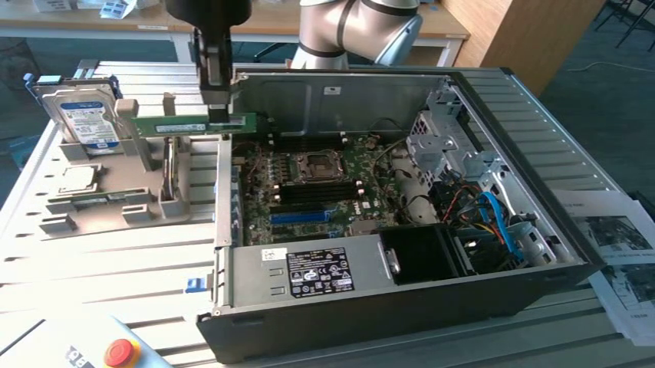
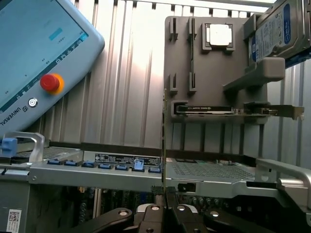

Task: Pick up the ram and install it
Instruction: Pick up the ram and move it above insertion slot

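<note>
Clamping the thin green, pale-labelled ram (image 1: 182,124), the tool (image 1: 218,117) holds it level.

The ram (image 1: 174,124) is matt green circuit board with a pale label. The pincer (image 1: 218,115) looks dark and matt. The bench (image 1: 103,268) is ribbed, dull silver metal, the holder (image 1: 113,203) matt grey plastic, and the computer case (image 1: 297,103) bare sheet metal with a soft sheen.

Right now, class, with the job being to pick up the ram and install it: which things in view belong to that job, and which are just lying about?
Part of the job:
- ram, held by the gripper
- open computer case
- motherboard

Lying about:
- hard drive
- processor chip
- teach pendant
- printed sheets
</note>
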Robot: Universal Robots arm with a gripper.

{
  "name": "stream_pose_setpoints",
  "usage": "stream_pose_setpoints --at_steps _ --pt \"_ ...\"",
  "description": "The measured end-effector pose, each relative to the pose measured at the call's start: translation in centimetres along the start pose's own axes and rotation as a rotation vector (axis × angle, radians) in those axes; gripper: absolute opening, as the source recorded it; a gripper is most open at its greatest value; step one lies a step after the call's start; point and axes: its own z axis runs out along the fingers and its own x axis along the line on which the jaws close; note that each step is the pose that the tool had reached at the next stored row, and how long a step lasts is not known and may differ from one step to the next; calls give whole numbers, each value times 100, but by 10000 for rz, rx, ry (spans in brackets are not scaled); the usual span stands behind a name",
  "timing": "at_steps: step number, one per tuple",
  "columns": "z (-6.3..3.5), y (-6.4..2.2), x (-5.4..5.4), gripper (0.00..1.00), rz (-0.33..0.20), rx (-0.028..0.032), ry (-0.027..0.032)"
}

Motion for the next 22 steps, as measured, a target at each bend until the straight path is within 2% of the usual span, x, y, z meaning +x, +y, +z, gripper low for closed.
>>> stream_pose_setpoints --at_steps 22 --pt "-40 -683 55 12 -75 -1 5"
